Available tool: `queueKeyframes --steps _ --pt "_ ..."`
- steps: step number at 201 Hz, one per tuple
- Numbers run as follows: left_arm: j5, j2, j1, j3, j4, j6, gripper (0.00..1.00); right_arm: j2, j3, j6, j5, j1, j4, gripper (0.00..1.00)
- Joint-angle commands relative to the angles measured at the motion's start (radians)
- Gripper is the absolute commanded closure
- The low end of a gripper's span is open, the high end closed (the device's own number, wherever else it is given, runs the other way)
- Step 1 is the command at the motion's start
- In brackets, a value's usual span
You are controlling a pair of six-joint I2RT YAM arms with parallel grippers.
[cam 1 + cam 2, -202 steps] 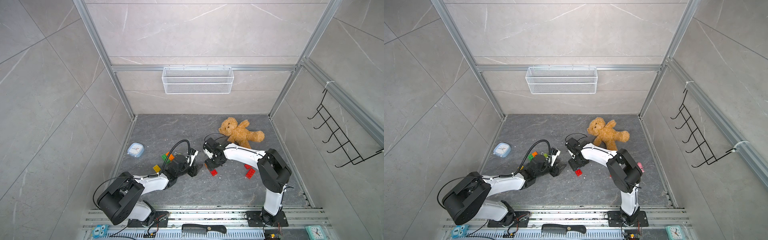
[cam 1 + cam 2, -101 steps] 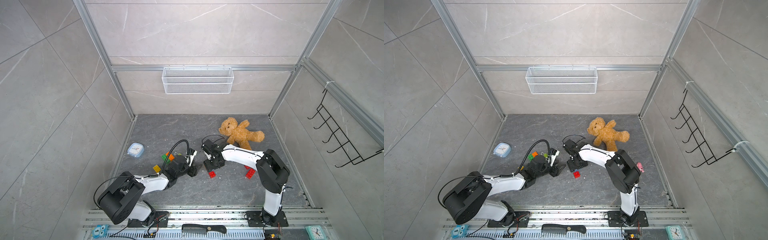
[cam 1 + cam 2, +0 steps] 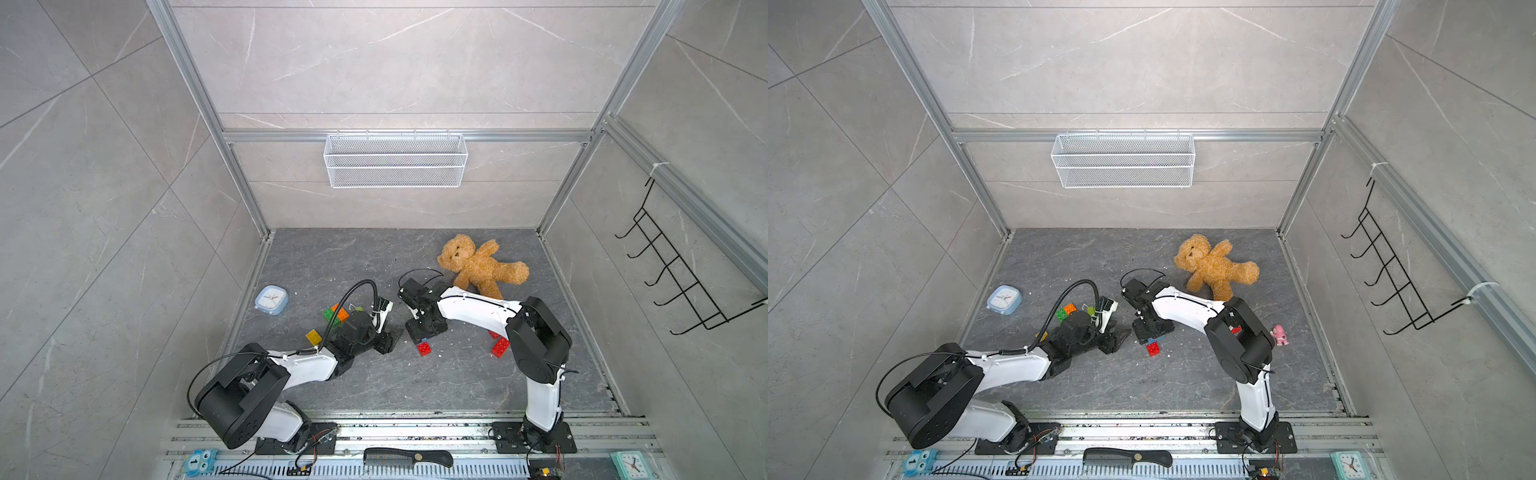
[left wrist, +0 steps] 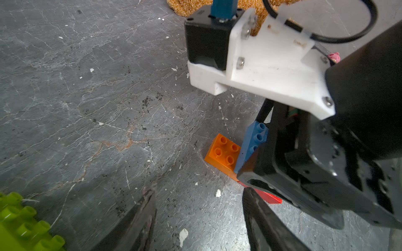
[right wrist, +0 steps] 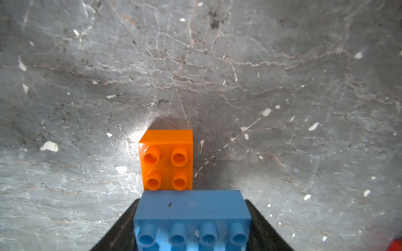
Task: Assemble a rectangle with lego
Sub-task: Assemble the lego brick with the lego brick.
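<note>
While our left gripper (image 4: 198, 195) is hanging low over the floor (image 4: 108, 87) with its jaws standing apart and nothing between them, the lime brick (image 4: 24, 226) lying just beside it, we are judging the step in hand to be seating the blue brick (image 5: 191, 208) on the row ahead. That row is lying between the two arms: the red brick (image 3: 424, 348) nearer us, seemingly butting against the orange brick (image 4: 224, 152) beyond it. Our right gripper (image 3: 427, 330) is clamping the blue brick by its short ends, steeply tilted, its lower edge touching the orange brick. We are wanting it levelled first, lined up over the orange studs, then pressed straight down, the left jaws bracing the row against sliding. Farther off, the teddy bear (image 3: 478, 266) is lying well clear. Against a second ago, the right arm (image 3: 478, 307) is sitting slightly closer to the left arm (image 3: 307, 365), while the red brick is lying almost where it was.
</note>
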Motion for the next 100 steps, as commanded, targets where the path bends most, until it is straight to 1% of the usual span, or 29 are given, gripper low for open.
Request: queueKeyframes --steps 1,16,37,54,71,86,100 --pt "-0.005 -0.033 0.006 0.0 0.005 -0.004 0.3 0.039 0.002 -0.015 -0.046 0.005 -0.093 0.35" --pt "-0.006 -0.036 0.006 0.001 0.003 -0.002 0.28 0.023 0.027 -0.015 -0.047 0.005 -0.107 0.24" --pt "-0.006 -0.041 0.005 0.002 -0.002 0.006 0.28 0.007 0.047 -0.016 -0.062 0.005 -0.117 0.14" --pt "-0.009 -0.048 0.005 0.005 -0.01 0.011 0.28 -0.012 0.057 -0.016 -0.072 0.005 -0.122 0.11" --pt "-0.017 -0.066 0.009 0.003 -0.018 0.015 0.27 -0.061 0.063 -0.018 -0.07 -0.001 -0.133 0.1" --pt "-0.012 -0.11 0.04 -0.001 -0.048 0.008 0.27 -0.171 0.007 0.005 -0.099 -0.04 -0.09 0.1" --pt "-0.011 -0.162 0.064 0.022 -0.131 0.046 0.26 -0.303 -0.101 0.053 -0.137 -0.128 -0.018 0.11"
